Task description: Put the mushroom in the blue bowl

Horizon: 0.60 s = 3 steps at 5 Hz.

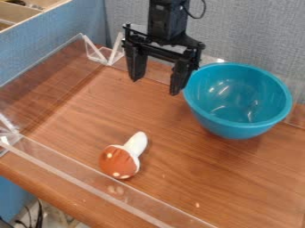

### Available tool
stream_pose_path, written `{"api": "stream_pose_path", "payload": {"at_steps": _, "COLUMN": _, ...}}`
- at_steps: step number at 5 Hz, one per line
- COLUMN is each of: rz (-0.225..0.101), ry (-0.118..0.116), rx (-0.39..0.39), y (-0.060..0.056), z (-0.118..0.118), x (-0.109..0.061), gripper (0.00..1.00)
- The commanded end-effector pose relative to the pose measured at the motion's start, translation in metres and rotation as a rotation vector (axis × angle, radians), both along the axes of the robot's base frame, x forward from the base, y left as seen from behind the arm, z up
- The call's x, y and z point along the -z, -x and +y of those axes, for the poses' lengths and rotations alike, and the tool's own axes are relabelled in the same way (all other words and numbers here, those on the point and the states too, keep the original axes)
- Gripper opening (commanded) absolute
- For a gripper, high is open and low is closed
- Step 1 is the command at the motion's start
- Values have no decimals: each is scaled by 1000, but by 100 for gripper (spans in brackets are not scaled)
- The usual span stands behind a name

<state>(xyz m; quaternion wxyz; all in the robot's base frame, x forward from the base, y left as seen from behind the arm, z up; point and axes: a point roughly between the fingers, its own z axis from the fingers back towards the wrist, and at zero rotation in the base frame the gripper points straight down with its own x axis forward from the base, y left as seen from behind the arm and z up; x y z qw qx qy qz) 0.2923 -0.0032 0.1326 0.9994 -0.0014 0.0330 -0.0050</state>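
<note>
- Camera view: the gripper (161, 76) is seen with its fingers spread wide, empty, just beside the blue bowl (238, 100).
- The mushroom (124, 155) is found on its side on the table (84, 107), well apart from both.
- It is judged light, stiff and smooth; the thick stem is best pinched.

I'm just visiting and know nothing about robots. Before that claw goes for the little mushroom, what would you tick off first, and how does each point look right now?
1. Claw open and empty: ok, its fingers stand apart with nothing between them.
2. Mushroom within plain sight: ok, it lies on its side near the front of the table, nothing covering it.
3. Blue bowl ready to receive: ok, upright and looks empty.
4. Path from claw to mushroom free: ok, only bare wood between them.
5. Claw lined up over the mushroom: not ok, it hangs at the back, beside the bowl.
6. Clear wall out of the way: cannot tell.
</note>
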Motion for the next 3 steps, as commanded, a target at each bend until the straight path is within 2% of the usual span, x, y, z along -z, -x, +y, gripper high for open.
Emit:
{"api": "stream_pose_path", "payload": {"at_steps": 1, "rz": 26, "ry": 0, "rx": 82, "y": 21, "z": 8, "x": 16, "gripper": 100}}
{"api": "stream_pose_path", "payload": {"at_steps": 2, "rz": 71, "ry": 0, "rx": 180, "y": 47, "z": 16, "x": 44, "gripper": 100}}
{"api": "stream_pose_path", "payload": {"at_steps": 3, "rz": 94, "ry": -7, "rx": 285, "y": 59, "z": 24, "x": 69, "gripper": 100}}
